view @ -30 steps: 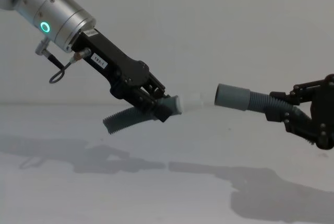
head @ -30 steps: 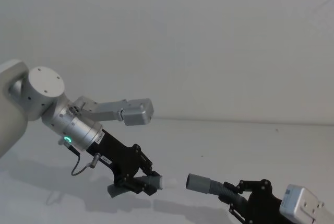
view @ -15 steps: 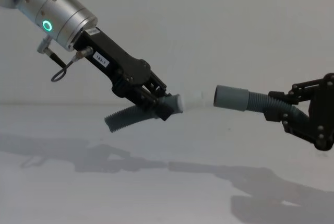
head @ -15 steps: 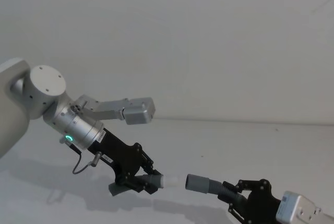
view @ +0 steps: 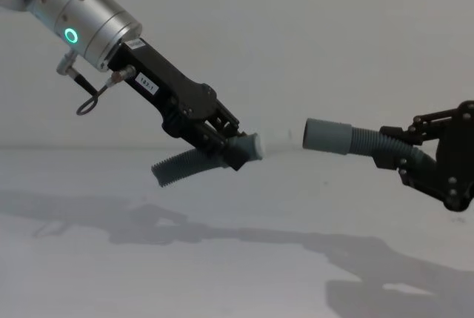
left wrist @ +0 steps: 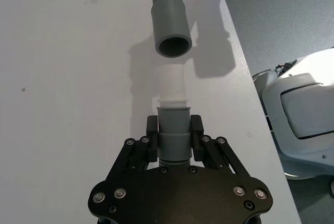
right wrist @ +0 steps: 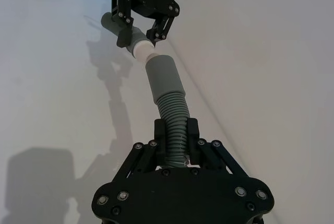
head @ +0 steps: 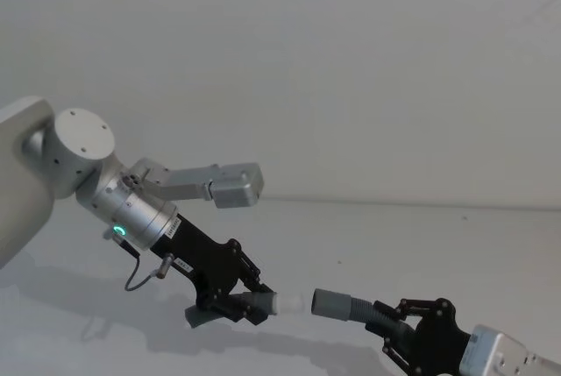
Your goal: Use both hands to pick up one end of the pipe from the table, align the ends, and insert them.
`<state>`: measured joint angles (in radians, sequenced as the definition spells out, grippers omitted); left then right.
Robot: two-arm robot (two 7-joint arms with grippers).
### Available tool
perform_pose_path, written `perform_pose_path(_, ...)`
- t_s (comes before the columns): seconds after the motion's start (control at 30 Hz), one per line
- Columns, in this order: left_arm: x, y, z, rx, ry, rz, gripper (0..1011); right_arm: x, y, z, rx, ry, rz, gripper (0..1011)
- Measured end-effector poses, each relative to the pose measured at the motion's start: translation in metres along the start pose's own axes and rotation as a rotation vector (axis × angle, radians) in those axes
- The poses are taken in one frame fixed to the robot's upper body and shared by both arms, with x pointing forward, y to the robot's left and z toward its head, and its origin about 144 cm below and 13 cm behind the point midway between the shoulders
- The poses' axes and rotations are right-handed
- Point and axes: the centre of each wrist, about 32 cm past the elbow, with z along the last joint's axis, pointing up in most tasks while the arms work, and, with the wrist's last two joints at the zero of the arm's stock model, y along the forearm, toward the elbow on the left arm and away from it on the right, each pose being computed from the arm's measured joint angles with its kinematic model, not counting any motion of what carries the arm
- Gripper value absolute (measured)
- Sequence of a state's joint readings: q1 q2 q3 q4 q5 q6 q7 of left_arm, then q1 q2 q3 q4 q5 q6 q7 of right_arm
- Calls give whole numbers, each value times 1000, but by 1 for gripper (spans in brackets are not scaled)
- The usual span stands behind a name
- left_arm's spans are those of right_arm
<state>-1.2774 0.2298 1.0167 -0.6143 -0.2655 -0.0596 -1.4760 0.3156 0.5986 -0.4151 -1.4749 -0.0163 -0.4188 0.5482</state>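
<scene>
Chest view gives us the clearest side look: our left tool (view: 226, 144) comes down from about 10 o'clock and is clenched on the first pipe piece (view: 200, 161), on its grey cuff, so the ribbed tail hangs out toward 8 o'clock and the white tip (view: 272, 144) points toward 3 o'clock. Our right tool (view: 415, 159) enters from 3 o'clock and grasps the second pipe piece (view: 366, 142) on its ribbed part, with the open socket cuff (view: 326, 134) pointing toward 9 o'clock. Both pieces are lifted above the table (view: 237, 259), where we see only their shadows. Between the white tip and the socket cuff a small gap remains; the two ends are not touching. In the left wrist view, the fingers (left wrist: 152, 139) press both sides of the cuff (left wrist: 173, 132), and the socket mouth (left wrist: 174, 45) stands open just beyond the white tip (left wrist: 171, 84), almost on one line with it. In the right wrist view, the fingers (right wrist: 160, 136) squeeze the ribbed hose (right wrist: 174, 117), and the socket cuff (right wrist: 162, 75) nearly meets the white tip (right wrist: 142, 50).
</scene>
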Motion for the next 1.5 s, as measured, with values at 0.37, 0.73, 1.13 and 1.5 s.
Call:
perform_pose_path(0.37, 2, -2, 2, 1, -2, -3, 327, -2, 0, 0, 1, -30, -8, 215)
perform_pose_path(0.73, 3, -3, 3, 1, -3, -3, 325, -3, 0, -1, 5, -67, -7, 215)
perform_pose_path(1.13, 3, -4, 4, 0, -4, -3, 327, -5, 0, -1, -3, -94, -13, 215)
perform_pose_path(1.5, 3, -6, 6, -3, -5, -7, 325, -6, 1, 1, -16, -100, -23, 215)
